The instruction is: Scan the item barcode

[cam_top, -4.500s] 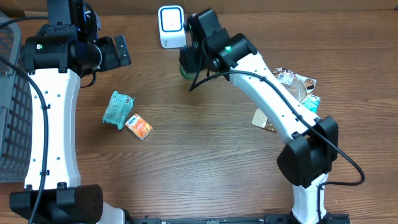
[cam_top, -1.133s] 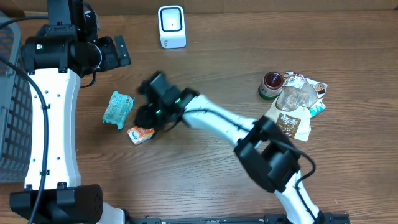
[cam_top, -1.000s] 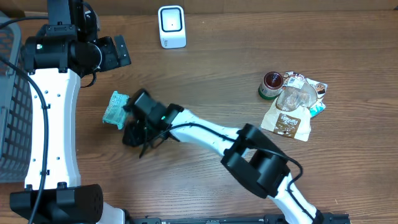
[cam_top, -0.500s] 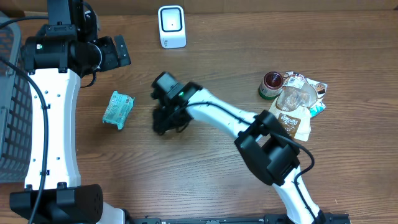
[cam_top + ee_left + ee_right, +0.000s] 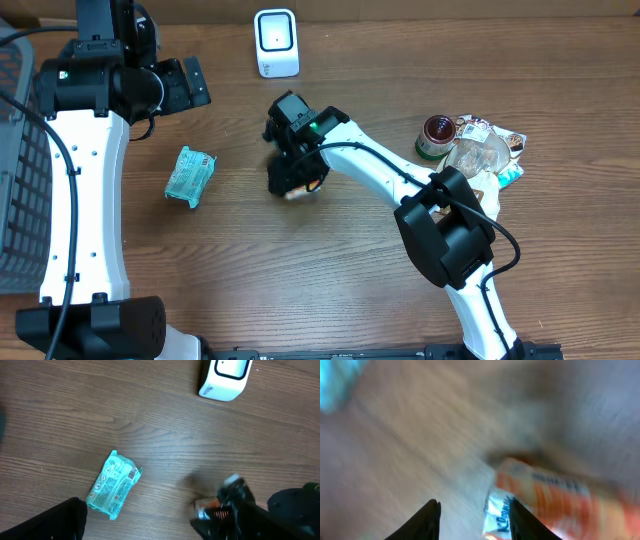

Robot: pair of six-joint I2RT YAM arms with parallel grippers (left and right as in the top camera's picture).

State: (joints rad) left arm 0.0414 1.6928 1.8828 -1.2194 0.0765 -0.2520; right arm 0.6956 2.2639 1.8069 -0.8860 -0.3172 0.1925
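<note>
1. The orange snack packet (image 5: pixel 550 500) is located on the robot side of the scanner (image 5: pixel 275 42), slightly to its right and not yet at its face.
2. The packet is loose by the right gripper (image 5: pixel 293 178): jaws part-closed, foil end seam against one finger. The wrist view is motion-blurred, so fine detail cannot be read; no pinch is judged.
3. Handling, judged: light, soft, crinkly foil, slick. It is expected to flop and twist under an edge pinch. A hold across the flat body, clear of the barcode panel, is preferred; the barcode side cannot be told.
4. The teal packet (image 5: pixel 190 175) is left lying flat to the scanner's left, on the robot side.
5. A jar (image 5: pixel 437 135) and the pouch pile (image 5: pixel 470 160) are seen well right of the scanner.
6. The left gripper (image 5: pixel 195 83) is held fully open and empty, left of the scanner.
7. Versus the earliest frame: the right gripper was then right beside the scanner and the orange packet lay touching the teal one. The orange packet is now separated and brought toward the scanner. The jar is now by the pile. The left arm is unchanged.
</note>
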